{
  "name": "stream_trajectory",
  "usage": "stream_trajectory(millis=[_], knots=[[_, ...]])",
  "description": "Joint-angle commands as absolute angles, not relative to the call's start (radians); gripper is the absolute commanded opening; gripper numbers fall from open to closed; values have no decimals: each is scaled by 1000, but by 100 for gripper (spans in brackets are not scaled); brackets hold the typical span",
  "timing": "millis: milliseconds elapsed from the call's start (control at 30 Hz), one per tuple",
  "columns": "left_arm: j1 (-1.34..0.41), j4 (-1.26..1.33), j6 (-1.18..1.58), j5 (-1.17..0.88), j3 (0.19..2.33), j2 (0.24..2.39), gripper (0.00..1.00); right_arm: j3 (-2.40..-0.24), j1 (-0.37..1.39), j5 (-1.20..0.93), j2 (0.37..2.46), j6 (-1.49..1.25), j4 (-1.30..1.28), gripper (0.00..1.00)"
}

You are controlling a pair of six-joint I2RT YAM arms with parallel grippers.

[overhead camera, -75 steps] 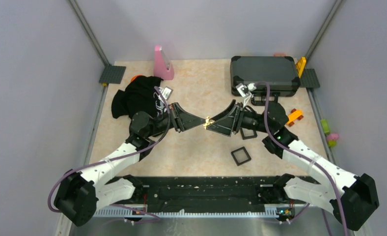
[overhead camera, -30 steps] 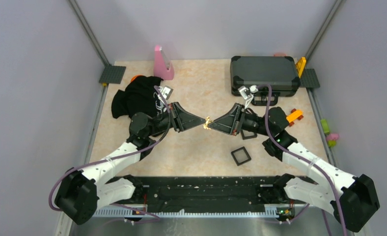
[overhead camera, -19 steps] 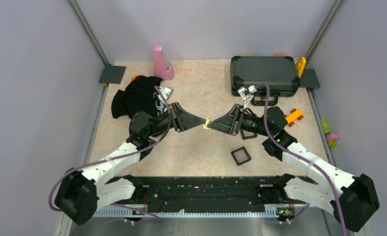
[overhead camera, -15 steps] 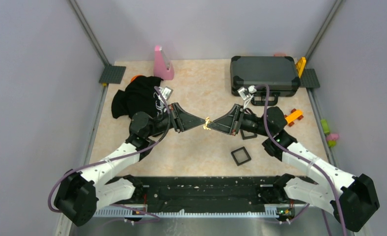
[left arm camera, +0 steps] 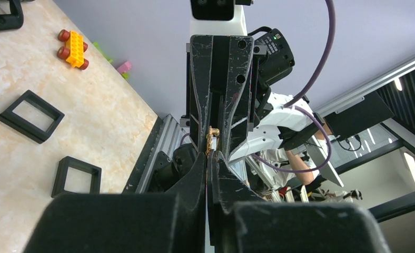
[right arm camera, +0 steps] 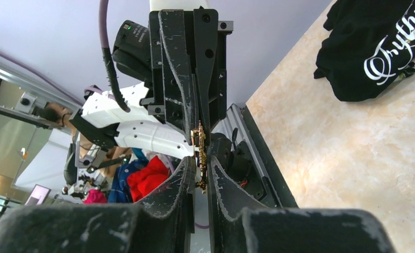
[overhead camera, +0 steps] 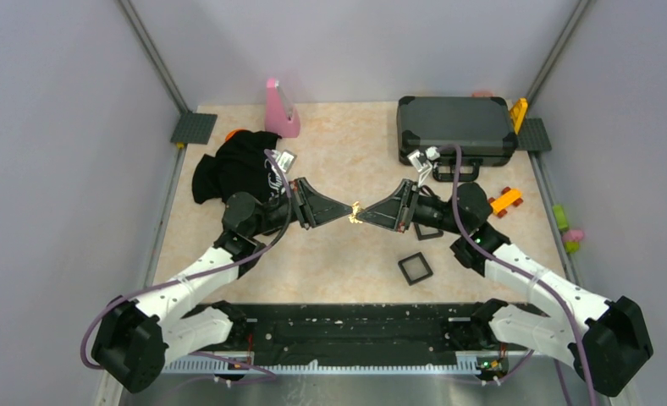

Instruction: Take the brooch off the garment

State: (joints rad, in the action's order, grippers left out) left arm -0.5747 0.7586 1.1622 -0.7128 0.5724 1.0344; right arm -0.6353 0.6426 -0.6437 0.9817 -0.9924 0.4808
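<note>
The brooch (overhead camera: 356, 211), a tiny gold ornament, hangs above the middle of the table between my two grippers, which meet tip to tip. My left gripper (overhead camera: 350, 213) is shut, its fingertips pinching one end of the brooch (left arm camera: 211, 138). In the right wrist view the brooch (right arm camera: 199, 158) lies lengthwise between the narrow jaws of my right gripper (right arm camera: 199, 166), which are shut on it. The garment (overhead camera: 237, 169), a black T-shirt with white script, lies crumpled at the back left, apart from both grippers, and shows again in the right wrist view as the garment (right arm camera: 374, 47).
A dark grey hard case (overhead camera: 455, 127) stands at the back right. Two black square frames (overhead camera: 415, 268) (overhead camera: 428, 230) lie under and near the right arm. An orange toy (overhead camera: 508, 200) sits to the right, a pink object (overhead camera: 279, 110) at the back.
The right gripper's fingers, spread wide 2.5 s ago, have shut on the brooch. Over the last second both grippers have stayed almost still, tip to tip.
</note>
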Motion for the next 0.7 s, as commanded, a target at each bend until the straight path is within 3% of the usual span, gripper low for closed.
stream_trajectory(millis=[0, 667], knots=[[-584, 770, 1145, -771, 609, 997, 0, -663, 632, -567, 1000, -993, 476, 9], [-595, 703, 1098, -775, 617, 965, 0, -641, 617, -526, 1003, -1028, 494, 9]])
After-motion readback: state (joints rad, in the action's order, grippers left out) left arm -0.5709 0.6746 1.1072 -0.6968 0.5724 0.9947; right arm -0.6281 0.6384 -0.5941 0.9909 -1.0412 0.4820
